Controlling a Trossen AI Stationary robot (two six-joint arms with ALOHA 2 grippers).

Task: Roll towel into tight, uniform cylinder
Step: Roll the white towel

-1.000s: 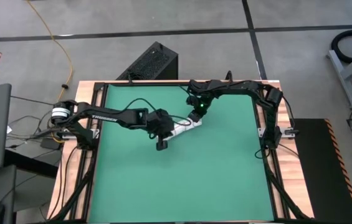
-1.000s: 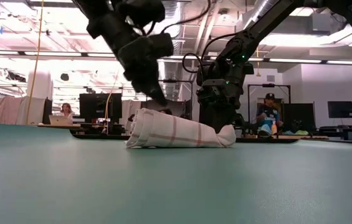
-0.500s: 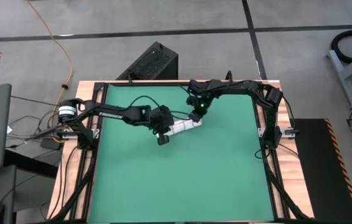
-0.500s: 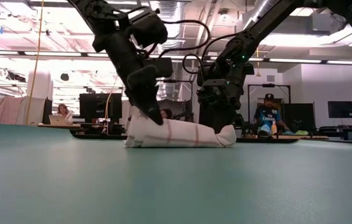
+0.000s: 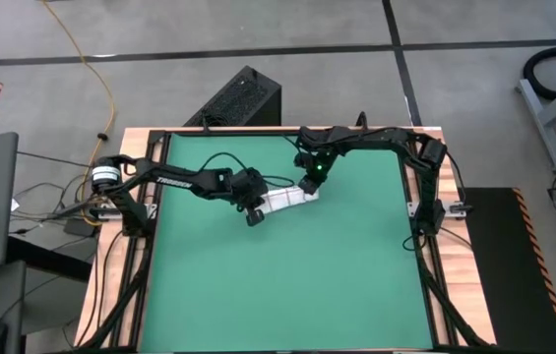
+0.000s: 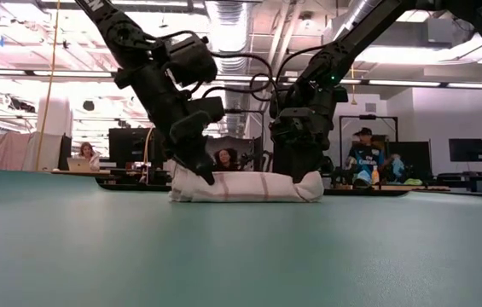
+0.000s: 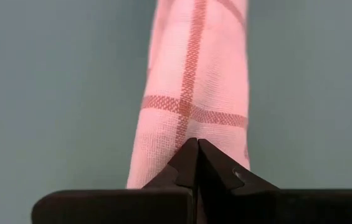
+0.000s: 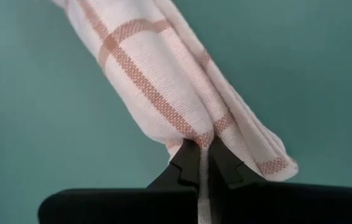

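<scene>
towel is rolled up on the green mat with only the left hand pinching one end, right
Not quite: only the right hand pinches it. The left hand is shut and just presses on one end of the towel, and the right hand is shut on the other, as the wrist views show.

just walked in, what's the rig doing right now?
Both arms are on the towel, which already lies as a roll on the green mat. The left tool is shut, pressing at one end of the roll; the right tool is shut on the cloth at the other end. In the low view the roll lies flat on the mat, somewhat uneven in thickness along its length. People sit in the room behind, away from the table.
</scene>
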